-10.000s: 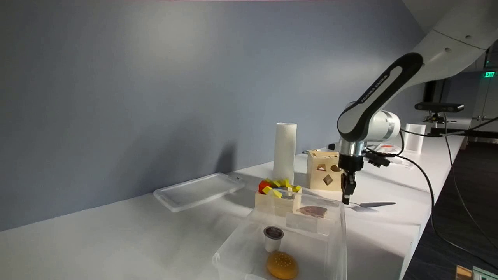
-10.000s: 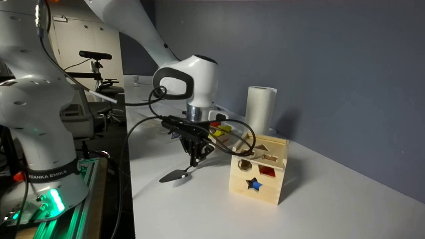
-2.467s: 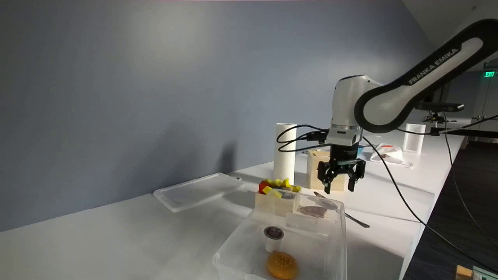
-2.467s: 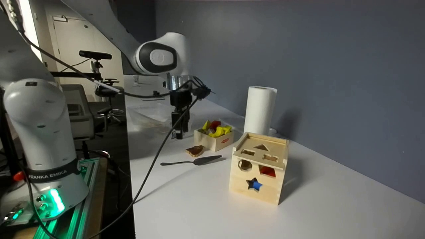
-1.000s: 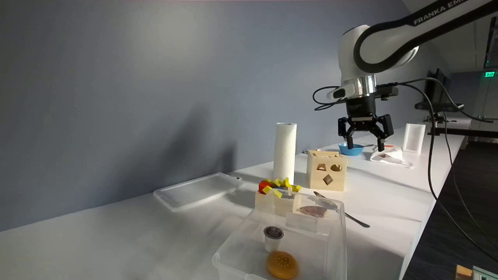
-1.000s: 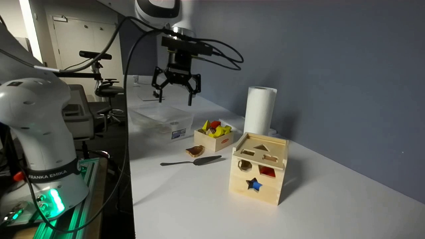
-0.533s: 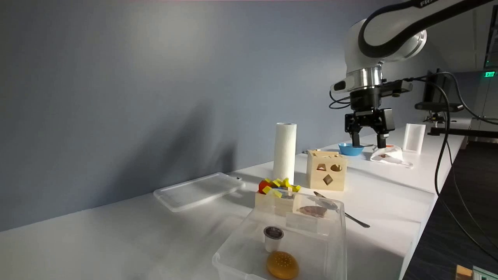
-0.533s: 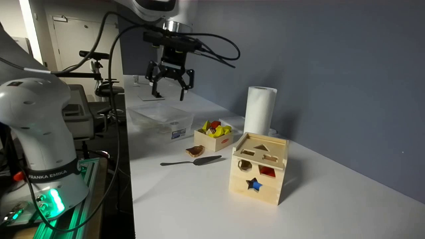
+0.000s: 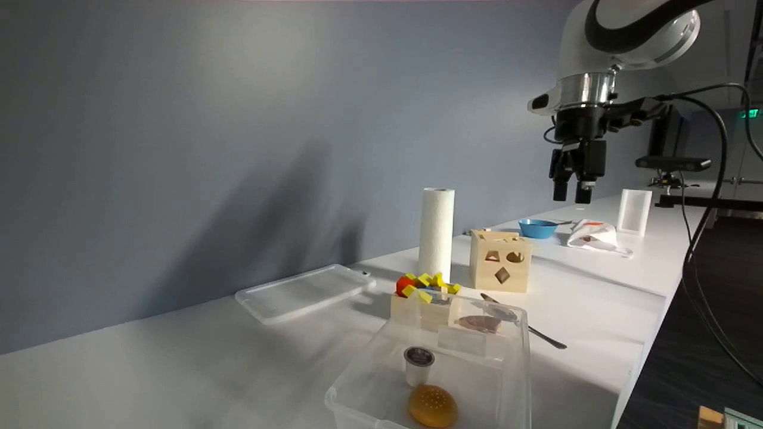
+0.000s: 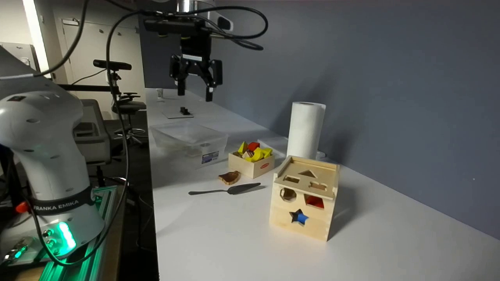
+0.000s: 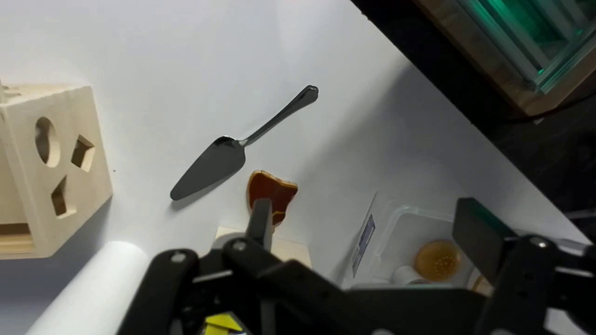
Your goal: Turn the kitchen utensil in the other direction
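The kitchen utensil, a dark-grey server (image 10: 240,189) with a slim handle, lies on the white table. Its blade points toward the wall side and its handle toward the table edge by the robot base. The wrist view shows the whole utensil (image 11: 212,166), left of and above the fingers. In an exterior view, part of the utensil (image 9: 547,339) is seen through a clear box. High above the table hangs my gripper (image 10: 195,92), well apart from the utensil. Its fingers are spread wide in the wrist view, and nothing is between them.
Beside the utensil lie a toy steak (image 10: 229,178) and a wooden crate (image 10: 252,168) of coloured blocks. The wooden shape box (image 10: 302,210) and paper roll (image 10: 306,128) stand nearby. A clear bin (image 10: 187,144) holds a toy bun (image 11: 437,260). Farther off is a blue bowl (image 9: 537,229).
Ten seconds ago the gripper was down at the utensil's handle, its blade pointing toward the table edge. The utensil now faces the opposite way. Over the last second the open gripper rose and turned.
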Available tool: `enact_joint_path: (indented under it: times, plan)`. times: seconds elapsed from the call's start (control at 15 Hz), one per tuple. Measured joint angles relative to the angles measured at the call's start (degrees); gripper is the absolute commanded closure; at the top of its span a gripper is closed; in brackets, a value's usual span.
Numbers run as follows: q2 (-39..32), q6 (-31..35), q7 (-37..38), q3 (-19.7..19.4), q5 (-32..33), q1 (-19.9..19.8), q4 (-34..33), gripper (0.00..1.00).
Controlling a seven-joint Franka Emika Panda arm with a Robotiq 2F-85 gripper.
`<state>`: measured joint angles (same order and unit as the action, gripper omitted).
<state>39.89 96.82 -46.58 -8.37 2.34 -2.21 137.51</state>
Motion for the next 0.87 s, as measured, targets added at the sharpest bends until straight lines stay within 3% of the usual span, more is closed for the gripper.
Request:
enact_joint_path:
  times: [0.27,0.6,0.87]
  plan:
    - [2.64,2.57,11.51,0.58,0.0,0.03,0.1,0.0]
    - [2.95,11.71,26.19,4.27,3.51,-0.06,1.22,0.0]
    - [2.1,14.44,29.42,5.4,5.59,-0.44,2.22,0.0]
